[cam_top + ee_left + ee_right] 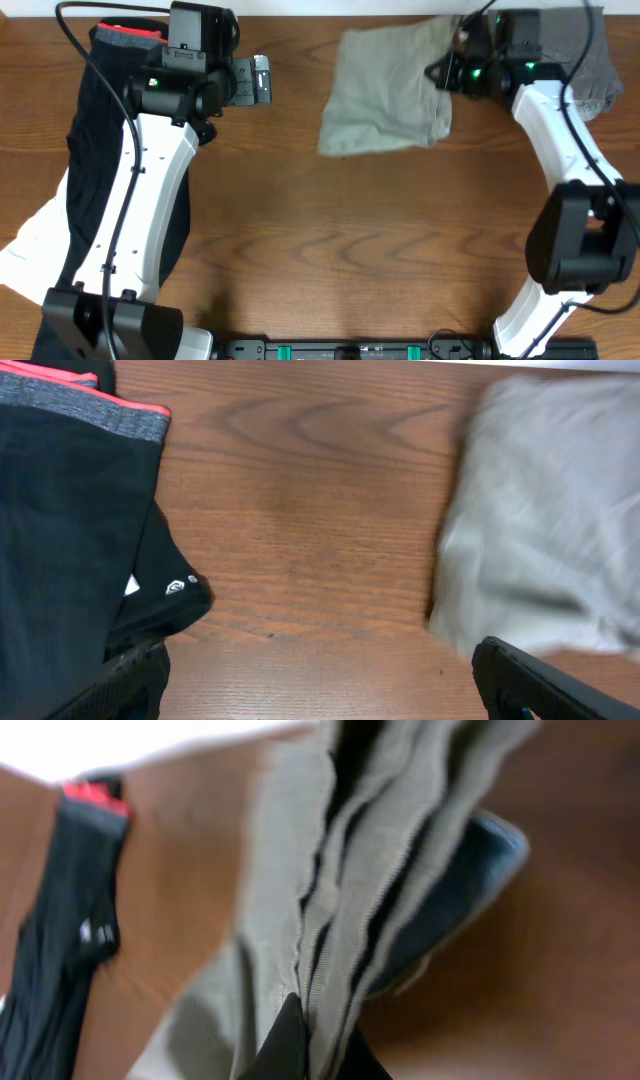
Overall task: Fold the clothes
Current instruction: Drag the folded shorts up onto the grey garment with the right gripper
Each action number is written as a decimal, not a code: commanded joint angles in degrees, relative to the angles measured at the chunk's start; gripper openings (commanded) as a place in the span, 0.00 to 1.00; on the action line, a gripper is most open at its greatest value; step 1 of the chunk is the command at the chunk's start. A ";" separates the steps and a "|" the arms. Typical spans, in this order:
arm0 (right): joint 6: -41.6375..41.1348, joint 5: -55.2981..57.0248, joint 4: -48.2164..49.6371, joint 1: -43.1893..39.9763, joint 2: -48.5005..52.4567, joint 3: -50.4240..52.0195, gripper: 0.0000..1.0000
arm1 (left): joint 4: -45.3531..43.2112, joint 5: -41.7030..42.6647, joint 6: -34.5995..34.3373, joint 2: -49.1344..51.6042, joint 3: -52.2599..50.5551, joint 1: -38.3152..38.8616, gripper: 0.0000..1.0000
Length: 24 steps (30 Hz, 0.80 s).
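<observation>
The pale khaki-green trousers [385, 90] are held up over the back middle of the table. My right gripper [445, 75] is shut on their right edge. In the right wrist view the stacked khaki layers [300, 900] run up from between my fingertips [320, 1045], with a bluish-grey piece [470, 880] beneath them. The darker grey garment [600, 70] lies at the far right behind the right arm. My left gripper [258, 80] is open and empty over bare wood, left of the trousers. Its wrist view shows wide-apart fingers [330, 695] and the trousers [550, 510] blurred at right.
A black garment with a grey and red waistband [100, 150] lies along the left side under the left arm. It also shows in the left wrist view [60, 530] and the right wrist view [60, 950]. A white cloth [30, 240] lies at the left edge.
</observation>
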<state>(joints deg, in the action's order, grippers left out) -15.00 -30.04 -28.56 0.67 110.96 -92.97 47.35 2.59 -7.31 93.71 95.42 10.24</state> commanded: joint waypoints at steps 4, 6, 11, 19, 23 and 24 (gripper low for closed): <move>-9.70 10.73 5.66 0.48 -4.26 -5.03 0.01 | -0.28 -0.09 -0.31 0.72 -0.39 -0.20 0.98; -11.78 12.22 8.87 0.44 -4.26 -5.57 0.01 | -0.28 -0.09 -0.31 0.72 -0.39 -0.20 0.98; -14.08 12.92 19.98 -0.17 -4.26 -5.66 0.01 | -0.28 -0.09 -0.28 0.72 -0.39 -0.20 0.98; -11.93 12.59 36.11 -2.23 -4.24 -5.66 0.01 | -0.28 -0.09 -0.31 0.72 -0.39 -0.20 0.98; -13.57 14.73 37.86 -4.63 -4.24 -5.66 0.01 | -0.26 -0.09 -0.31 0.72 -0.39 -0.20 0.98; -13.90 15.23 37.86 -5.22 -4.24 -5.66 0.01 | -0.28 -0.09 -0.28 0.72 -0.39 -0.20 0.98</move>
<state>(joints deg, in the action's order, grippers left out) -27.31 -17.61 8.23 -2.20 108.68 -96.71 47.09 2.59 -7.33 93.71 95.37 10.24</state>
